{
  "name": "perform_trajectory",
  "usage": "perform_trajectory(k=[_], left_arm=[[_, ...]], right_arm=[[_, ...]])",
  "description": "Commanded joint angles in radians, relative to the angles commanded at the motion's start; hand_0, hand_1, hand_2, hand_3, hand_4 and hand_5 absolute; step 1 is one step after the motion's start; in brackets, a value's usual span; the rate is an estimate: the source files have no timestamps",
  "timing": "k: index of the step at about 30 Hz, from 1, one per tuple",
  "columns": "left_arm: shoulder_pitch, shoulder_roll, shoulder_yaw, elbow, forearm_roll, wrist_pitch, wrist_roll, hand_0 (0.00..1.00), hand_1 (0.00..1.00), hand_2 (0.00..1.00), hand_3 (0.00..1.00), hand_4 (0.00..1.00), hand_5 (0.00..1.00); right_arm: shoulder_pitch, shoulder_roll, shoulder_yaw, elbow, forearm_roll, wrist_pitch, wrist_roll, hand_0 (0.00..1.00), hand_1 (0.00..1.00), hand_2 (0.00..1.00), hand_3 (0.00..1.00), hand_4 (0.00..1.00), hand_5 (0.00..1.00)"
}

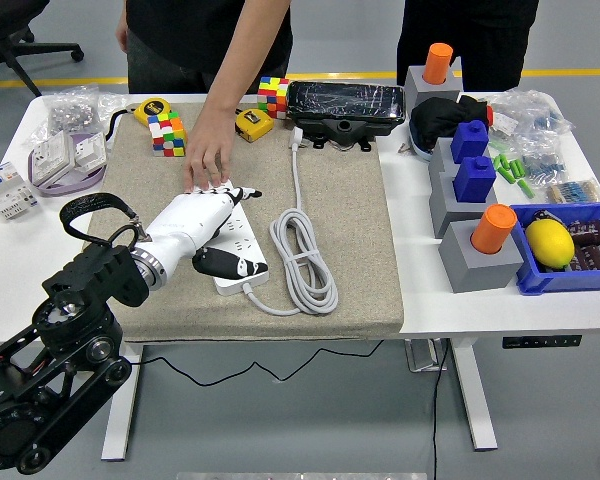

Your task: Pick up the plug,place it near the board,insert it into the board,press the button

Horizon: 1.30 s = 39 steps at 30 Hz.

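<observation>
The left robot hand (208, 228), white with dark fingertips, reaches in from the lower left and lies over the white power strip (230, 238) on the grey mat (350, 250). Its fingers are stretched forward and loosely spread, with the thumb angled toward the strip's near end. Whether anything sits beneath the palm cannot be told. The black plug is not clearly visible; a dark shape under the thumb may be either the plug or the thumb itself. No right robot hand is in view.

The power strip runs from the near side of the mat toward the far side. Its coiled white cable (305, 255) lies just to its right. At the strip's far end, a person's hand (209, 155) presses down on it, apparently steadying it.

Further out on the desk (425, 290) are two colourful puzzle cubes (166, 133), two yellow tape measures (151, 107) and a black device (345, 105). To the right are grey blocks holding orange and blue pieces (475, 175), and a blue bin with a lemon (550, 242).

This looks like the last stage of the task, either seating the plug or moving toward the button. The next move probably needs one fingertip brought down firmly on the strip's switch, without shifting the strip.
</observation>
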Motion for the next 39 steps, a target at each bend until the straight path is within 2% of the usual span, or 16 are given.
perform_trajectory(k=[7,8,13,14,19,20,25,26,30,31,36,37,39], left_arm=[[0.013,0.003,-0.005,-0.004,0.005,-0.014,0.004,0.998,0.998,0.998,0.996,0.998,0.588],[0.015,0.003,-0.006,-0.005,0.011,-0.017,0.005,0.990,0.964,0.936,0.973,0.998,0.580],[0.035,0.005,-0.010,-0.003,0.023,-0.051,0.008,0.990,0.964,0.936,0.973,0.998,0.580],[0.042,0.006,-0.011,-0.006,0.028,-0.057,0.007,0.471,0.565,0.545,0.952,0.998,0.365],[0.056,0.007,-0.011,-0.013,0.042,-0.072,0.010,0.471,0.565,0.545,0.952,0.998,0.365],[0.057,0.008,-0.011,-0.015,0.045,-0.075,0.012,0.250,0.159,0.264,0.911,0.819,0.202],[0.055,0.010,-0.008,-0.018,0.057,-0.102,0.017,0.250,0.159,0.264,0.911,0.819,0.202],[0.052,0.011,-0.007,-0.014,0.058,-0.117,0.019,0.178,0.044,0.164,0.876,0.630,0.002],[0.046,0.012,-0.001,0.010,0.064,-0.149,0.014,0.178,0.044,0.164,0.876,0.630,0.002],[0.044,0.011,0.000,0.016,0.067,-0.154,0.012,0.173,0.007,0.124,0.867,0.493,0.002],[0.035,0.010,0.003,0.054,0.084,-0.166,0.001,0.173,0.007,0.124,0.867,0.493,0.002],[0.033,0.010,0.004,0.060,0.085,-0.168,0.001,0.178,0.002,0.110,0.859,0.417,0.002],[0.031,0.009,0.006,0.069,0.093,-0.170,0.004,0.178,0.002,0.110,0.859,0.417,0.002]], right_arm=[[-0.004,0.000,-0.002,0.000,0.003,0.001,-0.001,0.782,0.722,0.720,0.750,0.998,0.939],[-0.004,0.000,-0.003,0.000,0.004,0.001,-0.001,0.779,0.722,0.719,0.751,0.998,0.939],[-0.007,0.001,-0.004,0.000,0.004,0.001,-0.001,0.779,0.722,0.719,0.751,0.998,0.939],[-0.008,0.001,-0.004,0.000,0.004,0.000,-0.002,0.781,0.722,0.720,0.751,0.998,0.940],[-0.012,0.000,-0.005,0.000,0.006,0.001,-0.004,0.781,0.722,0.720,0.751,0.998,0.940],[-0.012,0.000,-0.005,0.000,0.006,0.001,-0.004,0.781,0.722,0.719,0.751,0.998,0.940],[-0.010,0.000,-0.006,0.000,0.008,0.001,-0.002,0.781,0.722,0.719,0.751,0.998,0.940],[-0.009,0.001,-0.005,0.000,0.008,0.001,-0.001,0.781,0.722,0.719,0.750,0.998,0.940],[-0.008,0.002,-0.005,0.000,0.007,0.001,-0.001,0.781,0.722,0.719,0.750,0.998,0.940],[-0.008,0.002,-0.004,0.000,0.007,0.001,-0.002,0.781,0.722,0.719,0.749,0.998,0.940],[-0.006,0.001,-0.001,0.000,0.006,0.001,-0.002,0.781,0.722,0.719,0.749,0.998,0.940],[-0.005,0.001,0.000,0.000,0.005,0.001,-0.002,0.780,0.722,0.719,0.751,0.998,0.939],[-0.004,0.001,-0.002,0.000,0.007,0.001,-0.001,0.780,0.722,0.719,0.751,0.998,0.939]])
